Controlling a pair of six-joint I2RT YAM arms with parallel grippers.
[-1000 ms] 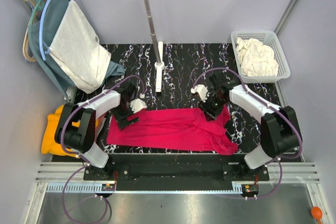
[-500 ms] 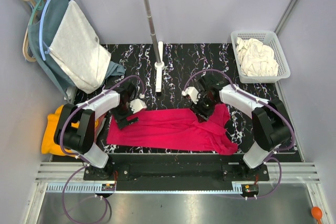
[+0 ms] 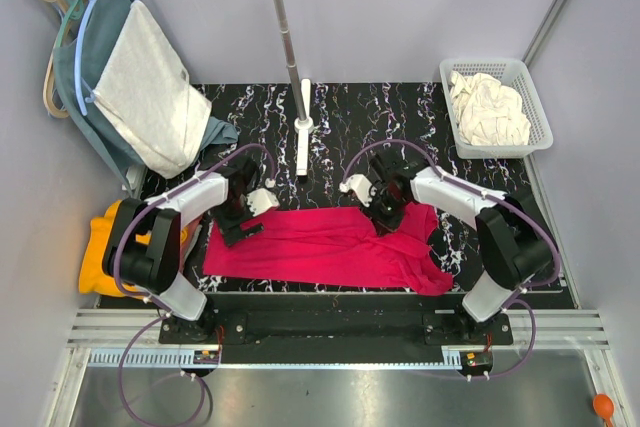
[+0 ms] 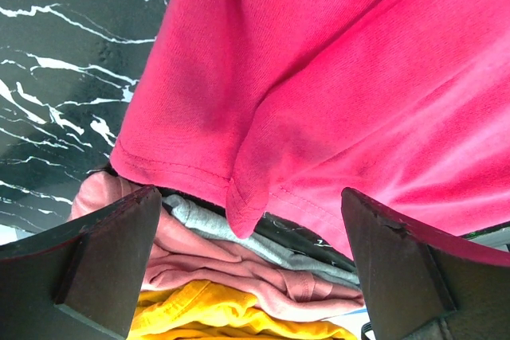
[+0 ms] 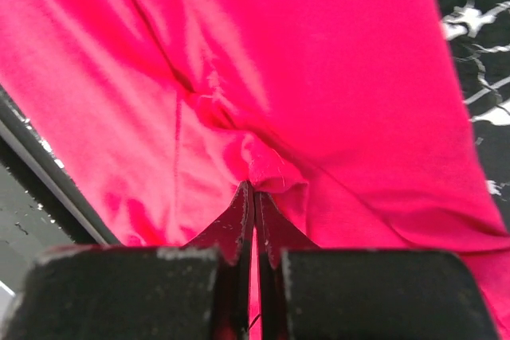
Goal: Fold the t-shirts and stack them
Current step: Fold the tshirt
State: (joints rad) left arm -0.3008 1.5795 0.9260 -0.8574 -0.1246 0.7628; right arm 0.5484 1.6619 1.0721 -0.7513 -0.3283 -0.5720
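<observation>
right gripper (image 5: 253,190) pinched shut on a fold of crimson shirt (image 3: 320,247), spread on table (image 3: 340,117); left gripper (image 4: 251,224) wide open, empty. yellow shirt (image 3: 97,261) and pink shirt (image 4: 215,272) already folded aside; cream shirt (image 3: 487,107) waiting in basket (image 3: 482,64).

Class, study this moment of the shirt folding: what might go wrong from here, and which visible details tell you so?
The right fingers are shut on only a small pinch of the crimson shirt; it may slip free when lifted.
The left fingers are open over the hem, holding nothing, so a one-sided pull could bunch the shirt rather than fold it.
</observation>
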